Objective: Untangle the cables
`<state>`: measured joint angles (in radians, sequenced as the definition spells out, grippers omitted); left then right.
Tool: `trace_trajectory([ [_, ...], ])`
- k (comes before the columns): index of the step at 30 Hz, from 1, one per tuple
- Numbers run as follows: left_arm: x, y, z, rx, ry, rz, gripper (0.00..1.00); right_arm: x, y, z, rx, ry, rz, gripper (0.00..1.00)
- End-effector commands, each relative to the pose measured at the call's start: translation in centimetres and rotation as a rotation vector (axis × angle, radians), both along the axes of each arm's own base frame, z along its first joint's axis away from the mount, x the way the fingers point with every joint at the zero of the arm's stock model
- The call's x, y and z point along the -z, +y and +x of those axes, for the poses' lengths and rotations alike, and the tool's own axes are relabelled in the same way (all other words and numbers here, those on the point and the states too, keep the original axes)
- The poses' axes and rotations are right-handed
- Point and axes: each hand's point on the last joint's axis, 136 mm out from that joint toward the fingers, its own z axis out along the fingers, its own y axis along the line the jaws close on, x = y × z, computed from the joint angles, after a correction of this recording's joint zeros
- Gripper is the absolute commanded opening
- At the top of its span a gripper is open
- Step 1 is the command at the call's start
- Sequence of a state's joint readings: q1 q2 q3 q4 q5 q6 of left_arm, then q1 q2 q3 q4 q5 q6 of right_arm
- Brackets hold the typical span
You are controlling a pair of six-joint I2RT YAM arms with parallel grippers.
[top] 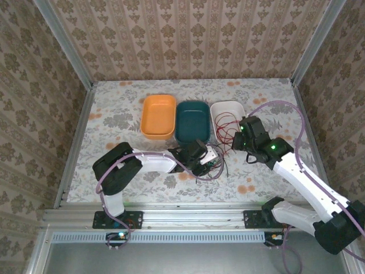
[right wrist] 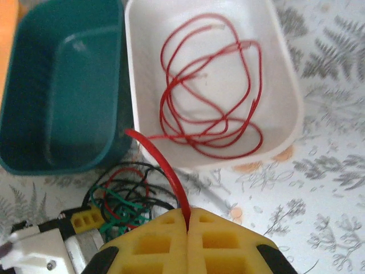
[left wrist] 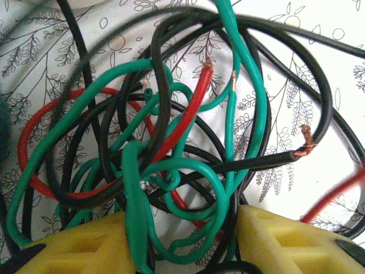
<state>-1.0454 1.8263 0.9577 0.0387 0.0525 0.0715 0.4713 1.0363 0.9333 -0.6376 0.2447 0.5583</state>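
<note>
A tangle of cables, thin green, red and black wires, lies on the patterned table in front of the teal tray. My left gripper is down on the tangle. Its yellow fingers stand apart, with green and black loops between them. My right gripper is shut on one red cable, which arcs up from the pads toward the teal and white trays. In the top view the right gripper hovers by the white tray's near edge. More red cable lies coiled inside that tray.
Three trays stand in a row at the back: orange, teal and white. Bare copper ends stick out of the tangle. Papered walls enclose the table.
</note>
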Motion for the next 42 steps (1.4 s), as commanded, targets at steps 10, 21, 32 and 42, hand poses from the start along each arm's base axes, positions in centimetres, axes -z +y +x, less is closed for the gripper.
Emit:
trace_trajectory([
  [10,2.8,2.3,-1.0,-0.028,0.069,0.081,0.48,-15.9,-5.4,1.6,0.168,-0.494,-0.115,0.00],
  [21,3.2,3.0,-1.2,-0.046,0.076,0.088,0.48,-26.3,-6.7,3.6,0.250,-0.770,-0.134,0.00],
  [32,4.0,3.7,-1.5,-0.068,0.091,0.098,0.48,-34.4,-8.5,2.6,0.307,-0.973,-0.161,0.00],
  [42,3.9,3.6,-1.3,-0.073,0.085,0.092,0.50,-37.1,-8.0,4.0,0.262,-1.010,-0.151,0.00],
])
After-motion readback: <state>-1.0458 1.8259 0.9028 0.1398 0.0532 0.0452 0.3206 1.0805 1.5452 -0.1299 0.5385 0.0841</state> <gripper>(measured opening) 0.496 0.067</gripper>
